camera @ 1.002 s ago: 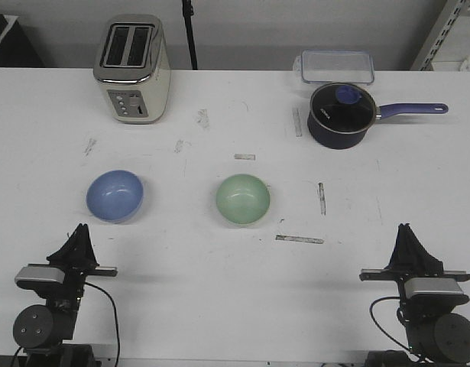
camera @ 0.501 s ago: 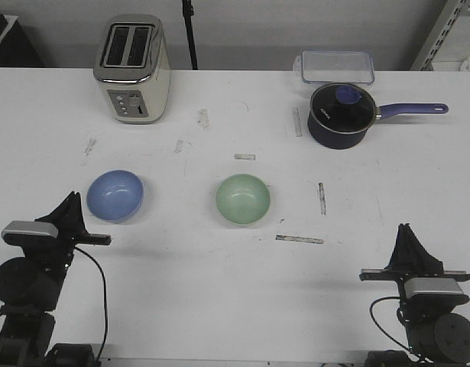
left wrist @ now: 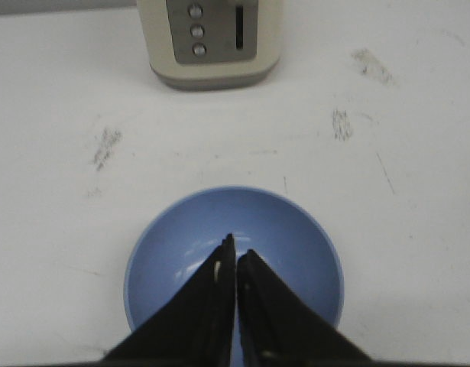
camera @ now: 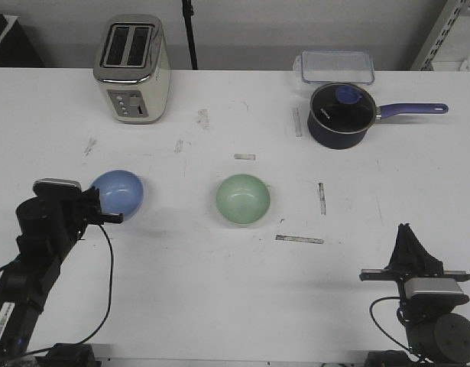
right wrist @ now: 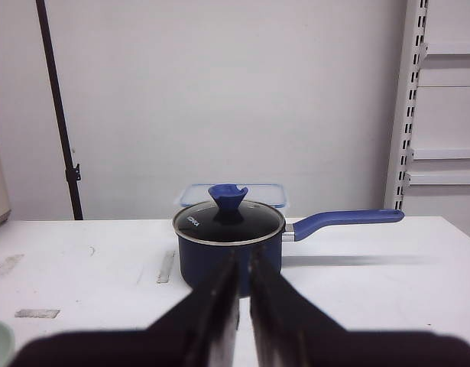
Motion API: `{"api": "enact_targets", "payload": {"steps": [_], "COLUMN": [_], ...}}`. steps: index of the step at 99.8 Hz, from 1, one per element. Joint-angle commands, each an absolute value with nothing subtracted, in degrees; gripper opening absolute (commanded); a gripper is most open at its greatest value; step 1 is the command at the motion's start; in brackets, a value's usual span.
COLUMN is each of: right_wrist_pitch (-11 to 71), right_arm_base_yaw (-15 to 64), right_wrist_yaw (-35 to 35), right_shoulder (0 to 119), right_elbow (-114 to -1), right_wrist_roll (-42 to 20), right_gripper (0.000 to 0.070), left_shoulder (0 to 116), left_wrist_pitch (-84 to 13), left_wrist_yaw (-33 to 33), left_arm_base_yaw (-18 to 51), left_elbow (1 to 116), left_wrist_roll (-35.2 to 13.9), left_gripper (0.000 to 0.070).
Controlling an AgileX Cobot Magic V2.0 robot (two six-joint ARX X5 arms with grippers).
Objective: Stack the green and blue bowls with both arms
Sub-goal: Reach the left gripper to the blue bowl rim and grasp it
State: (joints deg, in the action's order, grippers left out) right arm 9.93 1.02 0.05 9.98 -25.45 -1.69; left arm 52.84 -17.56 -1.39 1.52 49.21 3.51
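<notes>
- The blue bowl [camera: 117, 193] sat upright toward the left edge of the white bench [camera: 219, 290], about midway between the near and far edges.
- The left gripper [camera: 95, 203] hung just at the bowl's near-left rim; in the left wrist view its fingers [left wrist: 219, 306] were pressed together with only a hairline slit between them, tips over the bowl's [left wrist: 235, 267] hollow, holding nothing.
- The green bowl [camera: 243, 199] sat upright near the middle of the bench, well apart from the blue one and from both arms.
- The right gripper [camera: 409, 243] stood near the bench's near-right corner, fingers drawn together to a narrow gap and empty, as the right wrist view [right wrist: 238, 306] also showed.
- A cream toaster [camera: 132, 69] stood by the far edge on the left side.
- A dark navy saucepan [camera: 341, 115] with a glass lid and purple handle stood toward the far-right corner, a clear lidded container [camera: 337, 66] just behind it at the far edge.
</notes>
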Motion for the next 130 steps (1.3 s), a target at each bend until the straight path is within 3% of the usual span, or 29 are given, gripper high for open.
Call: {"api": "enact_targets", "payload": {"steps": [1,18,41,71,77,98,115,130], "right_wrist_pitch": [9.2,9.2,9.2,9.2,9.2,9.2,9.2,9.2], "right_arm_base_yaw": [1.1,1.1,1.1,1.1,1.1,1.1,1.1,1.1], "right_wrist_yaw": [0.0,0.0,0.0,0.0,0.0,0.0,0.0,0.0], "right_shoulder": [9.8,9.8,9.8,9.8,9.8,9.8,9.8,9.8], "right_elbow": [-25.5,-25.5,-25.5,-25.5,-25.5,-25.5,-25.5,-25.5], "right_wrist_roll": [-1.4,-1.4,-1.4,-1.4,-1.4,-1.4,-1.4,-1.4], "right_gripper": [0.0015,0.0015,0.0015,0.0015,0.0015,0.0015,0.0015,0.0015], "left_shoulder": [55.9,64.1,72.7,79.3,80.0,82.9,85.4,88.5], "left_wrist_pitch": [-19.9,-27.1,-39.0,-50.4,-51.3,-52.7,-52.2,-51.9], "left_wrist_yaw": [-1.5,-1.5,-1.5,-1.6,-2.5,-9.5,-10.2,-10.2], "left_arm_base_yaw": [1.5,1.4,0.2,-5.4,-6.7,-11.4,-13.8,-14.1], "left_elbow": [53.3,61.5,71.7,79.1,79.2,79.2,79.2,79.2], "left_wrist_roll": [3.4,2.8,-10.0,-11.0,-11.4,-11.6,-11.7,-13.2], "left_gripper": [0.0002,0.0002,0.0001,0.0006,0.0031,0.0217,0.0371,0.0379]}}
